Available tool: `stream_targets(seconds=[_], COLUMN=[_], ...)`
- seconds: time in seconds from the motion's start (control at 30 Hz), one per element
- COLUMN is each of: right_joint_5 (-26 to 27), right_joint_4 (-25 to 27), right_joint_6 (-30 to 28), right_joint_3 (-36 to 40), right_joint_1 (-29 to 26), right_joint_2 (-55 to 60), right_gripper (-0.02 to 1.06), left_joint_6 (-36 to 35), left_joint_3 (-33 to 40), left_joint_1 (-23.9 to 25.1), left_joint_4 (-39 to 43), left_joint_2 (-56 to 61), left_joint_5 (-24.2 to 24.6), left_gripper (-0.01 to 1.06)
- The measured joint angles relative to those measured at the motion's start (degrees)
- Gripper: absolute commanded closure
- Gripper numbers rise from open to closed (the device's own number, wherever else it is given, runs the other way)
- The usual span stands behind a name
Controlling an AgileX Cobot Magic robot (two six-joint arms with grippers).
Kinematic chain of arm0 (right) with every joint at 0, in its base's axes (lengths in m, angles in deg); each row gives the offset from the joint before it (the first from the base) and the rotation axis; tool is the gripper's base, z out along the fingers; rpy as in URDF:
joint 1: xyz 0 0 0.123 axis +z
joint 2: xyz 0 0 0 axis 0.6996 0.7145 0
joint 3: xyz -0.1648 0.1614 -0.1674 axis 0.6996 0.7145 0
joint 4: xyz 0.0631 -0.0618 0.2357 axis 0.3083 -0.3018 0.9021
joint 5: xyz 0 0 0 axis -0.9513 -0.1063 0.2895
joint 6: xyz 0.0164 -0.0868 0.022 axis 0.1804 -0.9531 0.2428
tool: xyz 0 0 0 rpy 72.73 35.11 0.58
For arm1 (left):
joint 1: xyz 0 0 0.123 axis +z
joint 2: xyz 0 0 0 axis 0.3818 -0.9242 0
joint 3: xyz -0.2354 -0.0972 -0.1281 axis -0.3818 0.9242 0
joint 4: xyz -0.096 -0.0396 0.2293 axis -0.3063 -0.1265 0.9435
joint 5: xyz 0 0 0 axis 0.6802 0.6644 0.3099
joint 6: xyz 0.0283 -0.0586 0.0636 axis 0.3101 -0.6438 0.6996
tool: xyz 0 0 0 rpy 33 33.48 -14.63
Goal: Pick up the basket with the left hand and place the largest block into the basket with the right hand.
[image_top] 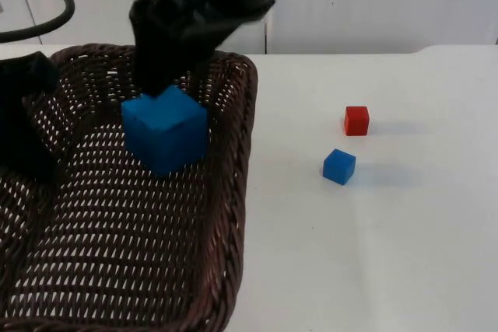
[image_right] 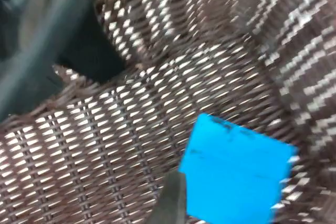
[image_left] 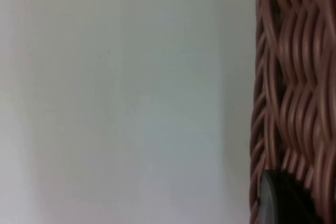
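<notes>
Dark woven wicker basket [image_top: 233, 192]; matt blue block [image_top: 165, 131].

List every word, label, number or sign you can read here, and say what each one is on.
None: no readable text anywhere. The wicker basket, large blue block, small blue block and red block are unmarked. Dark smudges on the large blue block in the right wrist view form no letters.

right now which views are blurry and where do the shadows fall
Top view: small blue block and red block are crisp, soft shadows to their right; the right gripper over the big blue block is smeared. Left wrist view: basket weave soft, out of focus. Right wrist view: motion blur streaks weave and block edges.
</notes>
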Motion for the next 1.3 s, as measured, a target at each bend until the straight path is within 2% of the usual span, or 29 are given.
stream_targets(seconds=[0.13, 0.53, 0.67, 0.93, 1.3], right_joint_5=[-0.5, -6.4, -5.6, -1.0, 4.3], right_joint_4=[-2.5, -3.1, -3.1, -3.2, -3.3], right_joint_6=[3.6, 4.4, 4.4, 5.2, 6.4], right_joint_3=[0.0, 0.0, 3.8, 18.1, 31.8], right_joint_1=[-1.1, -1.4, -1.4, -1.4, -1.4], right_joint_2=[-5.4, -14.9, -18.8, -28.2, -38.6], right_gripper=[0.29, 0.29, 0.29, 0.29, 0.29], left_joint_6=[0.0, 0.0, 0.0, 0.0, 0.5], left_joint_3=[0.0, 0.0, 0.0, 0.0, 0.0], left_joint_1=[0.0, 0.0, 0.0, 0.0, 0.0], left_joint_4=[-0.5, -0.9, -0.9, -0.9, -0.9], left_joint_2=[0.0, 0.0, 0.0, 0.0, 0.0], left_joint_5=[0.0, 0.0, 0.0, 0.0, 0.7], left_gripper=[1.05, 1.05, 1.05, 1.05, 1.05])
